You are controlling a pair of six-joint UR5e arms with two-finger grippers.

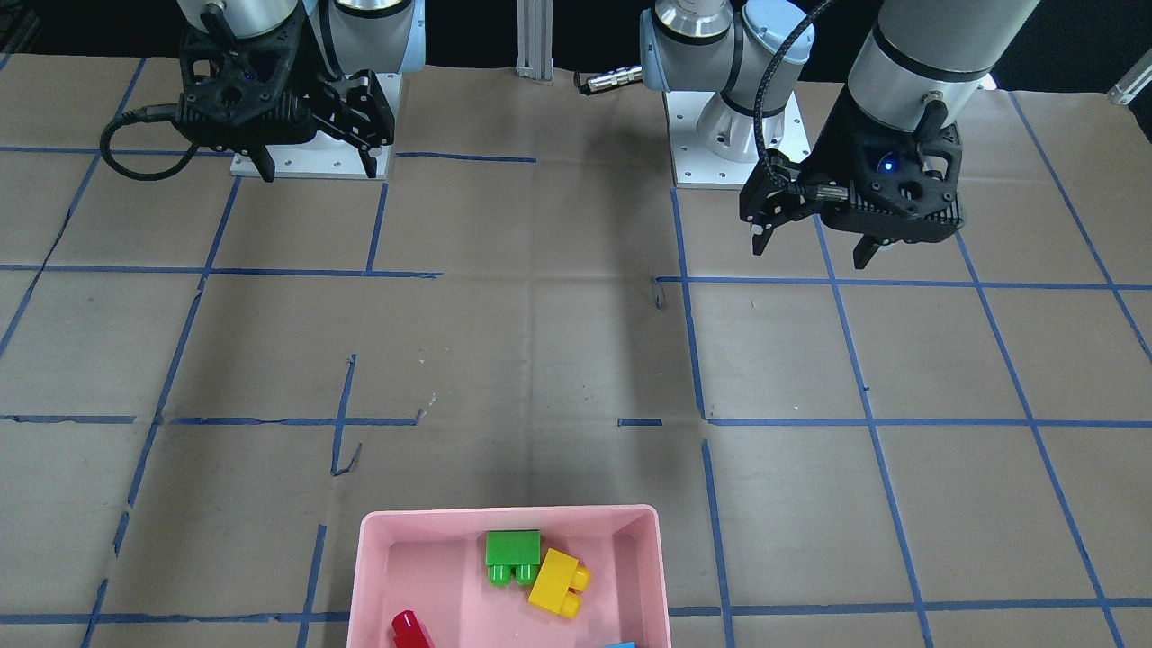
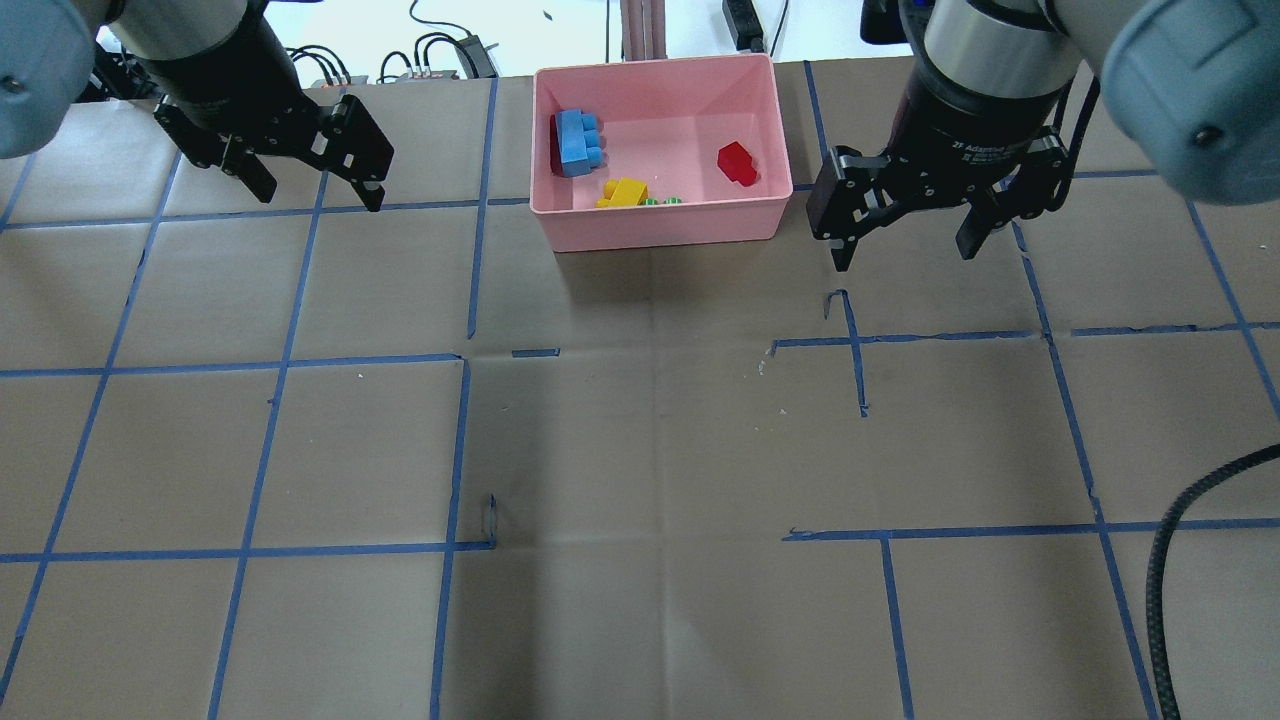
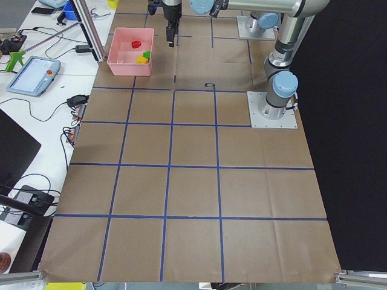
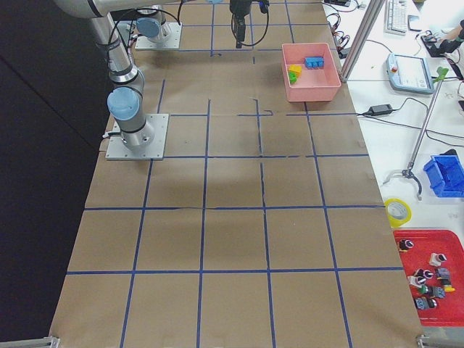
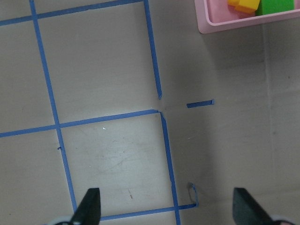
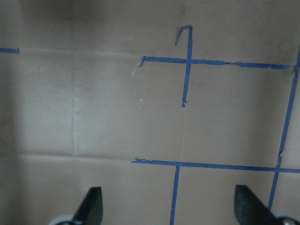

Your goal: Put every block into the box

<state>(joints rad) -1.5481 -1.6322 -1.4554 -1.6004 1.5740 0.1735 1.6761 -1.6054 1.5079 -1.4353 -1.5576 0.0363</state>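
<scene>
The pink box (image 2: 660, 228) sits at the table's far middle edge. All the blocks lie inside it: light blue (image 2: 577, 142), yellow (image 2: 624, 192), red (image 2: 737, 162), and green (image 2: 662, 201), which shows only its studs over the near wall. The front view shows the green block (image 1: 513, 549) and yellow block (image 1: 558, 583) side by side. My left gripper (image 2: 318, 195) hangs open and empty to the left of the box. My right gripper (image 2: 903, 254) hangs open and empty to the right of it. The left wrist view shows the box corner (image 5: 211, 26).
Brown paper with a blue tape grid (image 2: 460, 450) covers the table. The two arm bases (image 1: 738, 135) (image 1: 310, 162) stand at the robot's side. A black cable (image 2: 1165, 560) hangs at the near right. A bench with a tablet (image 3: 33, 75) lies past the far edge.
</scene>
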